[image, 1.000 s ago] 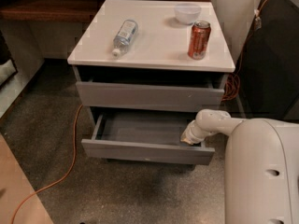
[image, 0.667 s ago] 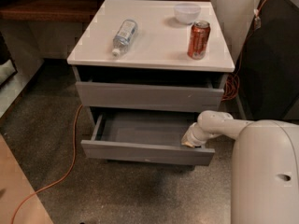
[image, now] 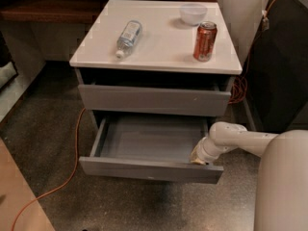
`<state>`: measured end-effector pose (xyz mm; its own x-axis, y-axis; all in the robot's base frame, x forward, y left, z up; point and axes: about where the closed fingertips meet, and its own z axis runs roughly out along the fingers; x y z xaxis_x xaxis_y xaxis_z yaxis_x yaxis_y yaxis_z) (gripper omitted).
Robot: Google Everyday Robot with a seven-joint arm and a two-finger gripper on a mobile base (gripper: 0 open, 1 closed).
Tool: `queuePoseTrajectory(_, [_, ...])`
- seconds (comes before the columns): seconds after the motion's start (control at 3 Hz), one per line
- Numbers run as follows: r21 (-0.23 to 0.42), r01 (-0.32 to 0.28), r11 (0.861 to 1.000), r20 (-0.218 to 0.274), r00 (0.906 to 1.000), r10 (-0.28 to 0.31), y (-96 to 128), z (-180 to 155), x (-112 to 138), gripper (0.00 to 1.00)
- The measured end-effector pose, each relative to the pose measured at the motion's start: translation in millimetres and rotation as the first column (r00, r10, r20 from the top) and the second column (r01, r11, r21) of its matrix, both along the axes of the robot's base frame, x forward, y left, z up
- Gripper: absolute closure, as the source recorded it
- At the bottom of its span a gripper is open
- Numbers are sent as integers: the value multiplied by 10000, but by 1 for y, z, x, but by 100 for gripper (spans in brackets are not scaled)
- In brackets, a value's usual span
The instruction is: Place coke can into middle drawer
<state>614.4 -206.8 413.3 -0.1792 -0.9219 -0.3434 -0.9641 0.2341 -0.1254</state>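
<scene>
One step of the task is still under way, and the main one is left. The middle drawer [image: 144, 146] stands pulled out, its shallow grey tray bare as far as the view shows, while the drawer front above it [image: 154, 100] is shut. The gripper [image: 198, 157] sits low at the open drawer's right front corner, touching or just inside the front panel. Whether it is open or closed I cannot tell, since its tip is hidden against the drawer edge. It holds no can.

The coke can [image: 205, 41] stands upright on the white bench [image: 163, 47], near the right front edge and well apart from the gripper. A pale bowl [image: 193, 13] sits just behind it, and a clear water bottle [image: 127, 37] lies on its side to the left.

By my judgement the rest is all ahead: lift the arm off the drawer, reach up to the bench, grasp the can without knocking the bowl, carry it down and set it in the tray.
</scene>
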Motion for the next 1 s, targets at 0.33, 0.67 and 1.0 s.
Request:
queuePoseTrajectory(0.33, [0,0,10000,0,10000,0,0,0,0,100])
queuePoseTrajectory(0.67, [75,-410,9991,-291,9987,412,-1,1,-28,100])
queuePoseTrajectory(1.0, [109,-584,9982,-401,9975,588,-2,2,-39,100])
